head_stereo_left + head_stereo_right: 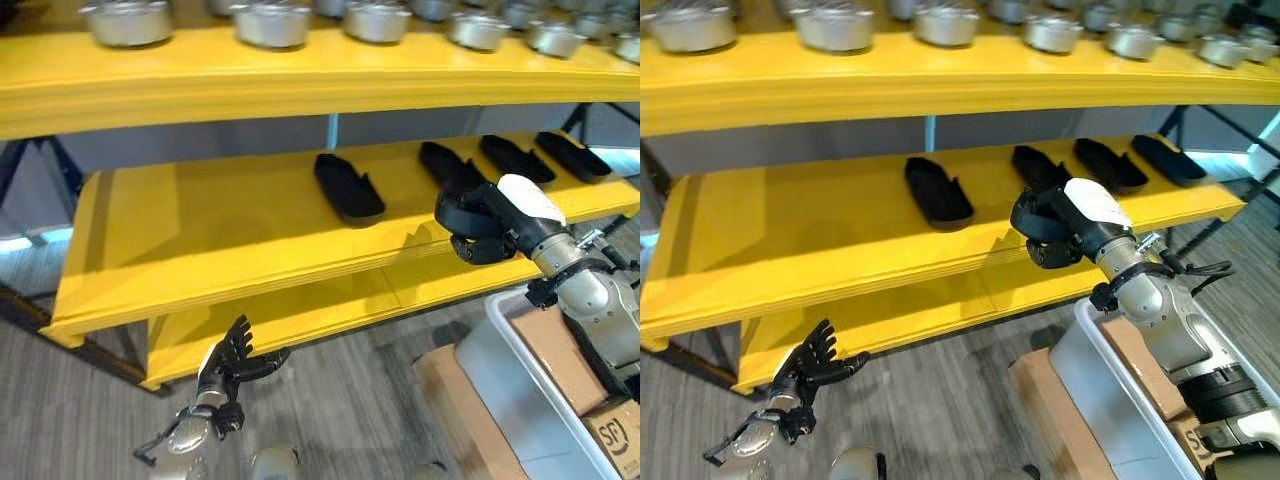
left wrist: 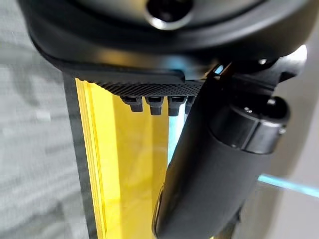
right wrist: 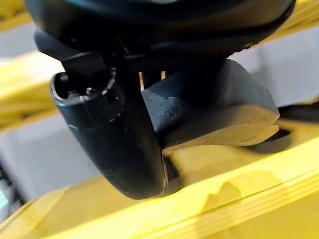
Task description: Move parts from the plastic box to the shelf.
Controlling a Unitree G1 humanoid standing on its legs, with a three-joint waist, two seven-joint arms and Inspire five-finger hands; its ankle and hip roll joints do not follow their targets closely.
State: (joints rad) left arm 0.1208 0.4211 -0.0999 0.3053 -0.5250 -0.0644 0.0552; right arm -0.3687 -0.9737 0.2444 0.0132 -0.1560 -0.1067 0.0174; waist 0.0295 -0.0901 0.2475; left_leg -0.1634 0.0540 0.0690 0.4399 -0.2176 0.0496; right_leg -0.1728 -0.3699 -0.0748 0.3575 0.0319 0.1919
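one part (image 3: 209,112) in right robot hand (image 1: 478,225) | over shelf (image 1: 250,270) edge

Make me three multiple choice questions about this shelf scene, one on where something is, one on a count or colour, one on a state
1. Where is the right robot hand?
A. at the middle shelf's front edge
B. inside the plastic box
C. on the top shelf

2. How many black parts lie on the middle shelf?
A. one
B. four
C. seven

3. What state is the left robot hand in?
A. shut on a part
B. open, holding nothing
C. pressing on the shelf

Answers:
1. A: the right robot hand hovers at the middle shelf edge.
2. B: four black parts lie in a row.
3. B: the left robot hand hangs low, fingers spread.
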